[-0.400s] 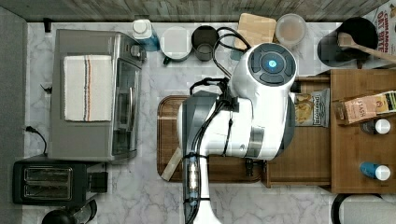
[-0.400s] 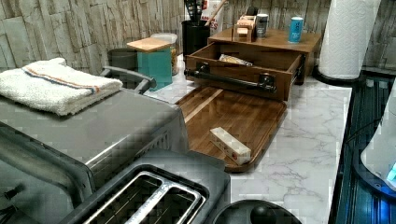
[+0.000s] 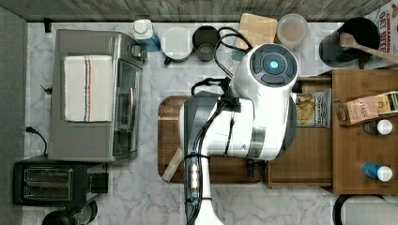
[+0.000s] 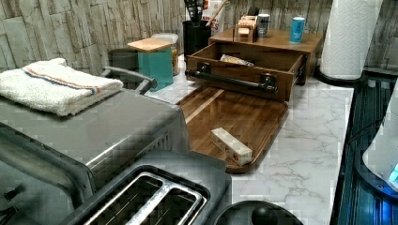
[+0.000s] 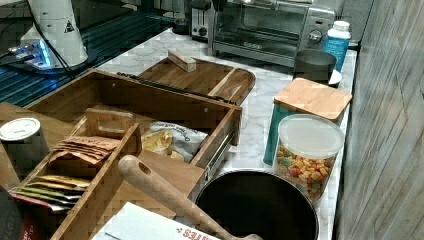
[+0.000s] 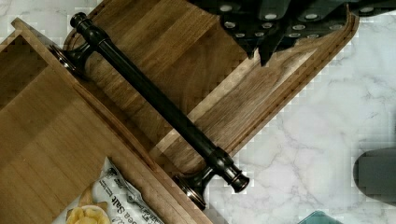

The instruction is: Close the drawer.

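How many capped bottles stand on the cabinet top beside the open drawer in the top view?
2. A white-capped dark bottle stands next to the tea box, and a blue bottle stands nearer the top view's bottom edge. The arm hides part of the drawer, not the cabinet top.

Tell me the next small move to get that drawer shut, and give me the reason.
Probably bring the gripper down in front of the dark bar handle, then push toward the cabinet. The drawer stands pulled well out over the wooden board, with a snack bag lying inside, below the walls. The wrist view shows the gripper above the board, apart from the handle, so contact comes first.
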You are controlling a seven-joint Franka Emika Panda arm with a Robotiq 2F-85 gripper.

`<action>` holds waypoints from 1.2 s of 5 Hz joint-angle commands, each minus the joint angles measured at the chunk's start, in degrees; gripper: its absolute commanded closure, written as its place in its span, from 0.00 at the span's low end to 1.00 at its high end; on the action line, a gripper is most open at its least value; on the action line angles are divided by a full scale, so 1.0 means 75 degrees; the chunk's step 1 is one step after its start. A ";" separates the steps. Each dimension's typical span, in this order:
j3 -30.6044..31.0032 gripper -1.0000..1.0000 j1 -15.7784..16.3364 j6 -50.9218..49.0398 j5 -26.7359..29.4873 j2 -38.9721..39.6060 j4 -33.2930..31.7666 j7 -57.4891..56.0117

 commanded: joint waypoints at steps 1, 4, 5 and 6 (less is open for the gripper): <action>0.0226 1.00 0.0088 0.1139 0.0476 -0.0292 -0.1121 -0.2220; 0.0423 1.00 0.0539 0.3223 -0.1149 -0.0203 -0.2771 -0.4418; 0.0535 1.00 0.0474 0.3581 -0.1194 -0.0012 -0.3018 -0.4677; 0.0462 1.00 0.0416 0.3680 -0.1396 0.0206 -0.2981 -0.4808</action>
